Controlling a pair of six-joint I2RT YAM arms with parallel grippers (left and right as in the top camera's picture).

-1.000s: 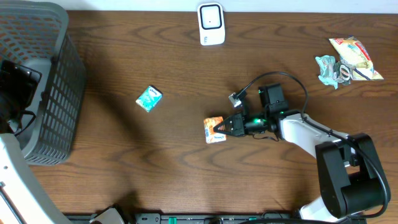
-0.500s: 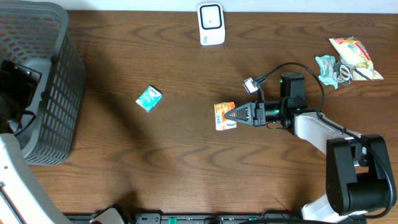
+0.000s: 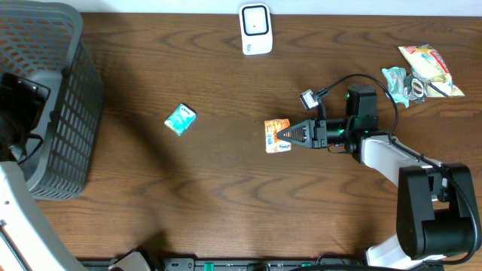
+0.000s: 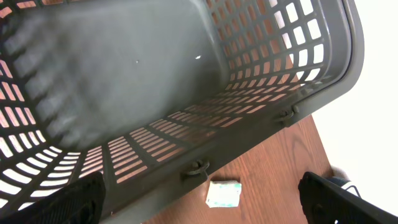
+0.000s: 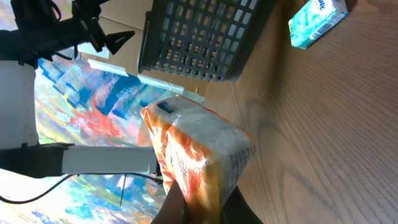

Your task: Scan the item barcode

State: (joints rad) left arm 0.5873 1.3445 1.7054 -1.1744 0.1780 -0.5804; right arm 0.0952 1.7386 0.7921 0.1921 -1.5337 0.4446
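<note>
In the overhead view, a bench of dark, streaked wood grain is seen. A grey plastic basket with open lattice walls is set at its left end. A white scanner with rounded corners is stood at the far edge. A small teal packet is laid flat left of centre, well apart from everything else. The orange packet, a soft glossy block with white print, is clamped at its right end by the right gripper, whose tapered black fingers are closed on it. It is held right of centre, nearer than the scanner and slightly to its right, with bare wood open on every side. Crinkled foil wrappers are heaped near the far right corner.

In the left wrist view, the basket's smooth floor and slotted walls are looked into. The left gripper is spread wide, with nothing caught between its fingers. The teal packet is seen on the wood just past the basket rim.

In the right wrist view, the orange packet is pinched low, its film wrinkled above the fingers. Open wood is spread to the right, and the teal packet and the basket are seen far off.
</note>
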